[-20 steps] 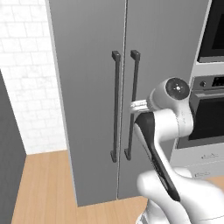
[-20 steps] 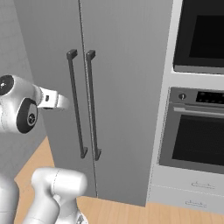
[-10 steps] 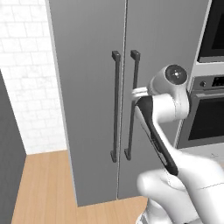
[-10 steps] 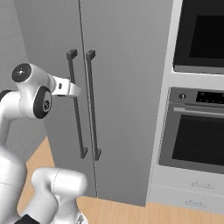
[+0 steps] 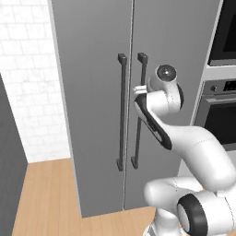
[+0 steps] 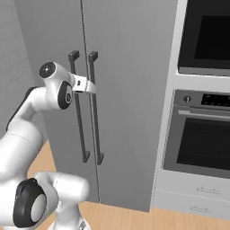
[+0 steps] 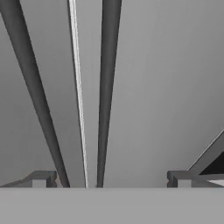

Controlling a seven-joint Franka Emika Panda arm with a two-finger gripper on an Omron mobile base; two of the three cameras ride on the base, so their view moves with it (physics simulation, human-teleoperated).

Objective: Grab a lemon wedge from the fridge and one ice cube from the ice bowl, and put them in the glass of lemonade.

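- Kitchen wall: grey fridge (image 5: 97, 92), doors shut.
- My claw (image 7: 109, 178), spread wide and empty, straddles the right door handle (image 7: 107, 87); clenching off-centre risks slipping.

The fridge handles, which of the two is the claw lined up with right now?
The right-door handle: on the fridge, it runs up between the open claw tips in the hand view, while the left-door handle passes beside the left tip.

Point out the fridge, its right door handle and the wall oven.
fridge (image 6: 134, 90): right base view, bare grey front of its right door.
right door handle (image 6: 95, 117): right base view, middle of the dark bar.
wall oven (image 6: 203, 148): right base view, dark door glass.
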